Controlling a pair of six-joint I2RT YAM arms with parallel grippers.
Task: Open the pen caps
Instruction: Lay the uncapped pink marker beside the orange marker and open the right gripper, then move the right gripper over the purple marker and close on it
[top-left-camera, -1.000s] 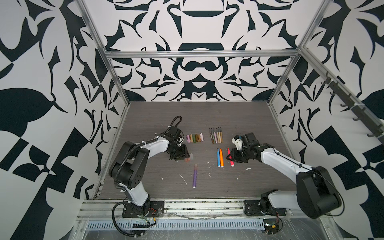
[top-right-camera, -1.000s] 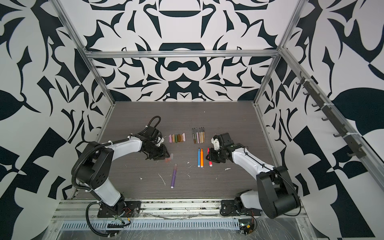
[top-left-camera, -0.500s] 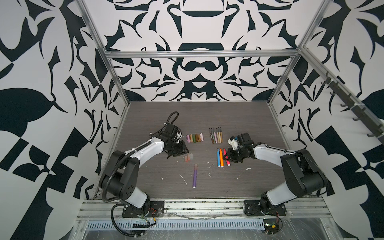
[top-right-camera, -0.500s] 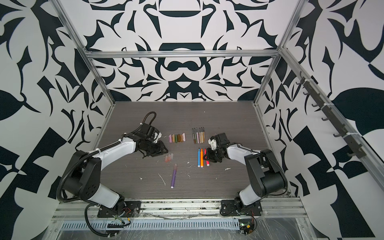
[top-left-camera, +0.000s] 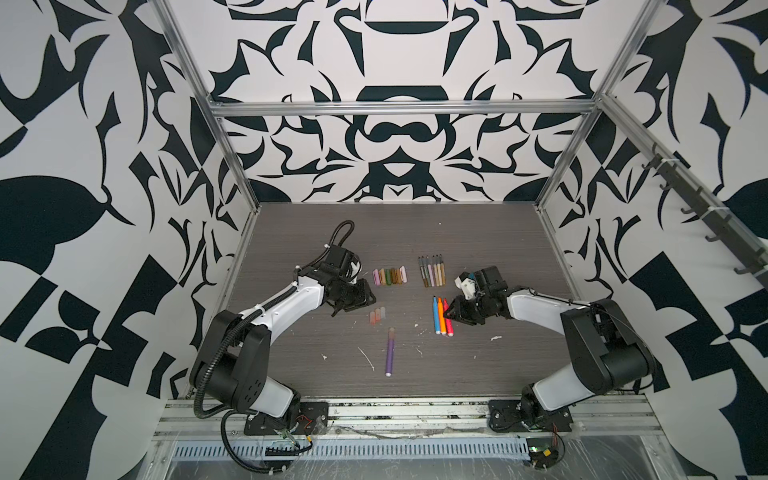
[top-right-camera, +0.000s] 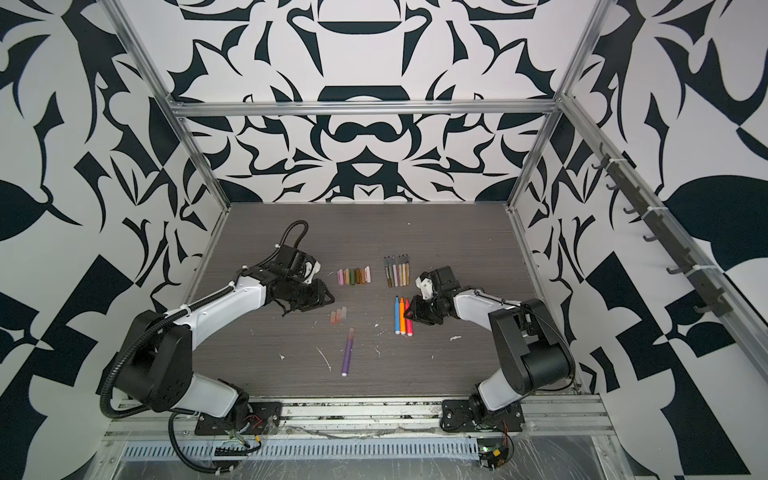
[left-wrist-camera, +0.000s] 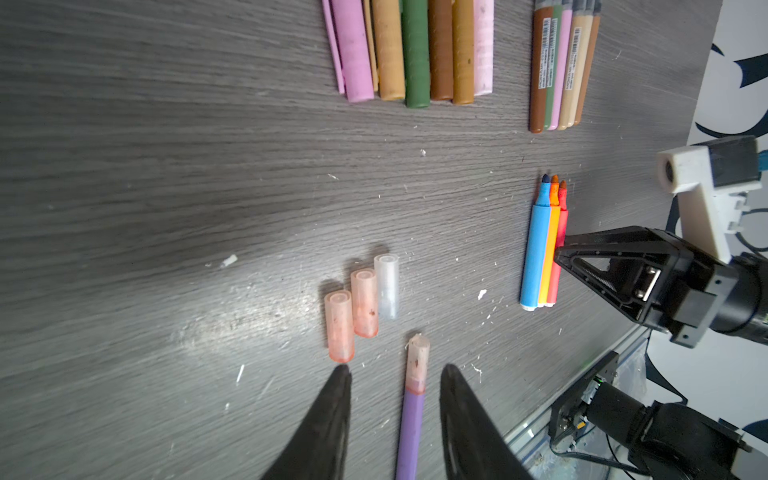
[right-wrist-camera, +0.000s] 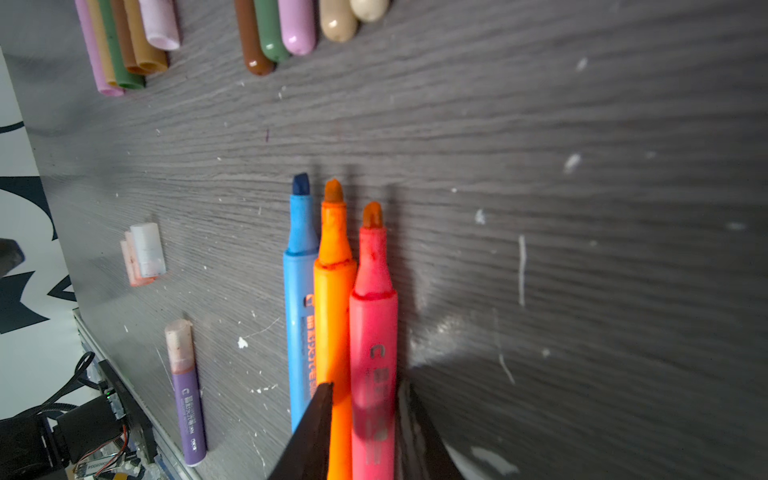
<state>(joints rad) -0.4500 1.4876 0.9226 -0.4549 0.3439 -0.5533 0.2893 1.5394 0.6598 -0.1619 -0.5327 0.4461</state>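
Shows a dark wood-grain table (top-left-camera: 478, 249) from above. Finds the right gripper (right-wrist-camera: 366, 386) low over the uncapped pink marker (right-wrist-camera: 374, 324), fingers narrowly parted astride it, beside the orange marker (right-wrist-camera: 334, 299) and blue marker (right-wrist-camera: 299, 299). Finds the left gripper (left-wrist-camera: 395, 370) moderately open and empty, near three loose translucent caps (left-wrist-camera: 361, 303). Shows the purple marker (top-left-camera: 390, 353) capped, toward the front, with rows of muted caps (top-left-camera: 389, 276) and thin pens (top-left-camera: 432, 272) farther back.

White arm links (top-left-camera: 291, 302), black joints (top-left-camera: 602, 357), ribbed cable (top-left-camera: 344, 224)
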